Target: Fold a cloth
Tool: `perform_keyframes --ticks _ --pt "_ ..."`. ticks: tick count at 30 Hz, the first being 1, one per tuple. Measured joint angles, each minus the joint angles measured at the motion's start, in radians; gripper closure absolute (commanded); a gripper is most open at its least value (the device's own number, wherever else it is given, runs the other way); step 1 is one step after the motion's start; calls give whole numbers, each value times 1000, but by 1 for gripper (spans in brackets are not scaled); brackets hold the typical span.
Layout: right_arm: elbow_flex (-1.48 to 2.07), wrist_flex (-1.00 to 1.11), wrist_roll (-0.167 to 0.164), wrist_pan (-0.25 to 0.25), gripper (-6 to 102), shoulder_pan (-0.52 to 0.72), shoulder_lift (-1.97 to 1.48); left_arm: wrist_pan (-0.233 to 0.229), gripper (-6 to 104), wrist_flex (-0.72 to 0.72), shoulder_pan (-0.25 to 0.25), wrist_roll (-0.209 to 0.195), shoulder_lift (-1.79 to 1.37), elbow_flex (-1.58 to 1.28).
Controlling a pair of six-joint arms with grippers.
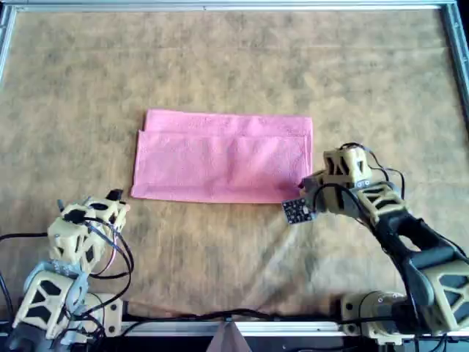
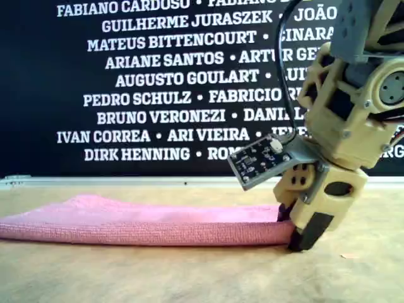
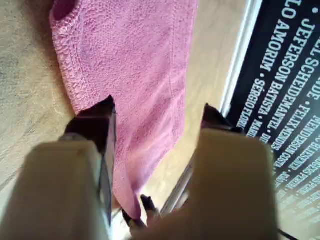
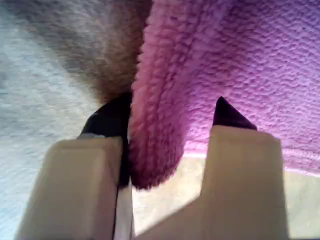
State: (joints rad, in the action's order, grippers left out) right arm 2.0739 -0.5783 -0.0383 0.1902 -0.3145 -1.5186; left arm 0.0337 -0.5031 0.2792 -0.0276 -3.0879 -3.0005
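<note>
The pink cloth (image 1: 220,158) lies folded to a long rectangle in the middle of the brown table, its upper layer set a little short of the far edge. It also shows in the exterior view (image 2: 139,221). My second gripper (image 1: 304,187) is down at the cloth's near corner on the overhead view's right. In the second wrist view the jaws of my second gripper (image 4: 170,115) stand open astride the thick cloth edge (image 4: 160,125), one finger against it. My first gripper (image 1: 113,202) is open and empty, off the cloth's near corner on the overhead view's left. The first wrist view shows the cloth (image 3: 135,75) lying ahead of its jaws.
A metal rail (image 1: 227,6) frames the table. A black banner with white names (image 2: 158,82) stands behind one side. A small circuit board (image 1: 297,210) sticks out from my second gripper's wrist. Bare brown table surface (image 1: 220,257) lies between the two arm bases.
</note>
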Motion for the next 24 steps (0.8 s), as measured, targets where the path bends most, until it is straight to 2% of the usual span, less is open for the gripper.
perform_keyframes --ticks 3,8,10,15,24 --pt "-15 0 0 0 56 0 5 0 36 0 0 0 0 0" --pt "-15 0 0 0 91 0 5 0 36 0 0 0 0 0" --pt "-25 0 -5 0 100 0 6 0 36 0 0 0 0 0" --pt "-35 0 -8 0 94 -3 6 0 36 0 0 0 0 0" --pt "-35 2 -8 -2 94 -3 -84 0 36 0 0 0 0 0"
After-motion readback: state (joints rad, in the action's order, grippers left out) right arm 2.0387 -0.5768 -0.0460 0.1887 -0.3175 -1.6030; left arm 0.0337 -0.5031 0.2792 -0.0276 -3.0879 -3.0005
